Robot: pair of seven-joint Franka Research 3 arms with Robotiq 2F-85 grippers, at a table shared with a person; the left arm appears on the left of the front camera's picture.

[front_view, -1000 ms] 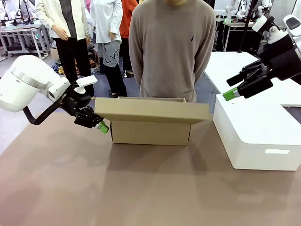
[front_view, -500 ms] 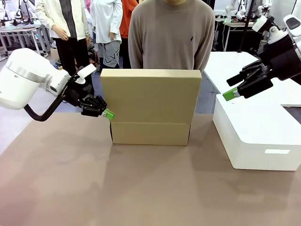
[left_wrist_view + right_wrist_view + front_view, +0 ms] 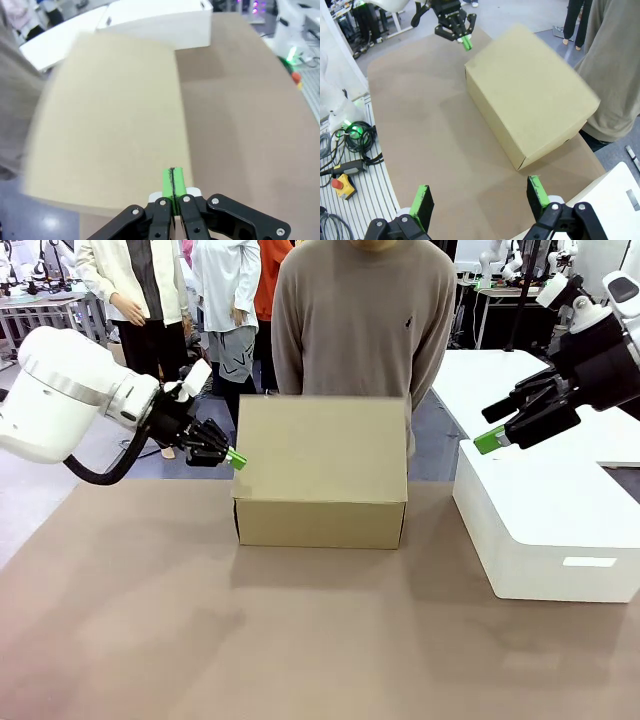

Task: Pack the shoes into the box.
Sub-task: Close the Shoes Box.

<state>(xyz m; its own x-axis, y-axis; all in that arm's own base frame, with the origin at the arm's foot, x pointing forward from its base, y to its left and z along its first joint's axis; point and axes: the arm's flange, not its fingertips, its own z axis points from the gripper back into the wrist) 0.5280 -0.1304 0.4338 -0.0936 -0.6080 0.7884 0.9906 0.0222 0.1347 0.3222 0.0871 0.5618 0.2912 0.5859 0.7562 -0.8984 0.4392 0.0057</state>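
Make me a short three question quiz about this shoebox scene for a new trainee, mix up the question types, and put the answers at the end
1. True or false: the left gripper is shut, its green tips by the upper left corner of the cardboard box.
2. Multiple choice: the right gripper hangs above
A) the cardboard box
B) the white box
C) the bare table
3. Fill in: in the right wrist view the cardboard box's lid is ____ over the box.

Key
1. True; the pads press together with nothing between them.
2. B; its jaws stand open.
3. Partly closed; the lid is blurred, and its far edge is still raised.
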